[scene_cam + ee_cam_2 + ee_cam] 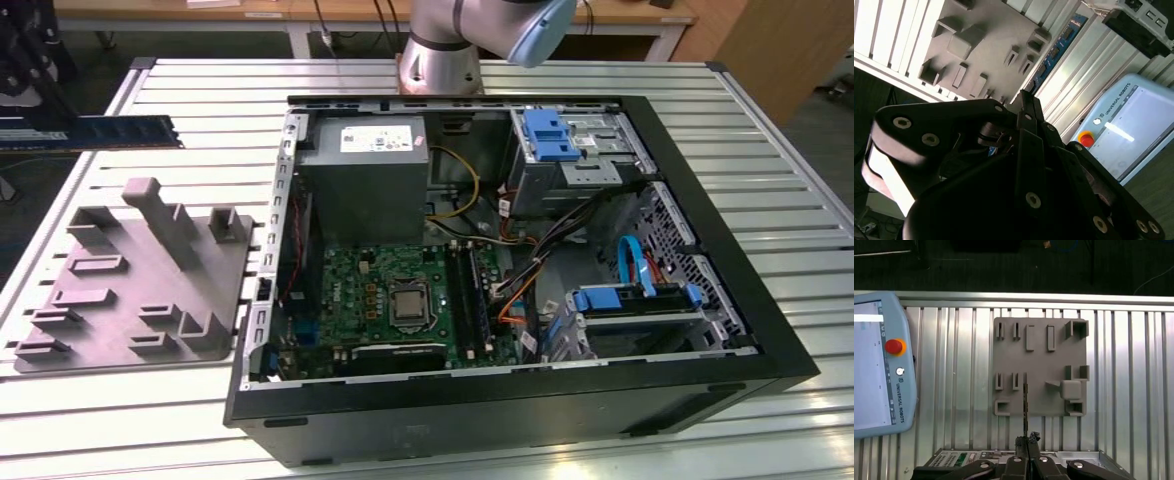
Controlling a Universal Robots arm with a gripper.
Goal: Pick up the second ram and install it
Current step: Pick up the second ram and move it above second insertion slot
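The exterior view gives you the whole bench. The grey fixture plate (134, 275) lies on the slatted table (801, 200). The open computer case (727, 300) stands just beside the plate, toward the exterior view's right, with the green motherboard (387, 290) on its floor. In that view the second ram (100, 132) shows flat-on, a blue stick beyond the plate's far edge and apart from the plate, running out to the border of the view.

The first wrist view turns the stick edge-on. There the ram (1025, 405) is a thin dark line crossing the plate's (1036, 365) edge on the case's side. A teach pendant (879, 365) lies on the table well to one side of the plate. A strip of the case (954, 458) shows past the plate's edge.

The second wrist view gives you the chip side. The blue face (1060, 42) runs alongside the plate (989, 30), between the plate and the pendant (1134, 125).

In both wrist views the gripper (1027, 441) (1026, 100) has its black fingers pressed together on the middle of the ram, pinching it. The rest of the stick juts out on both sides of the fingers. You cannot tell from these views how high the stick rides above the plate.
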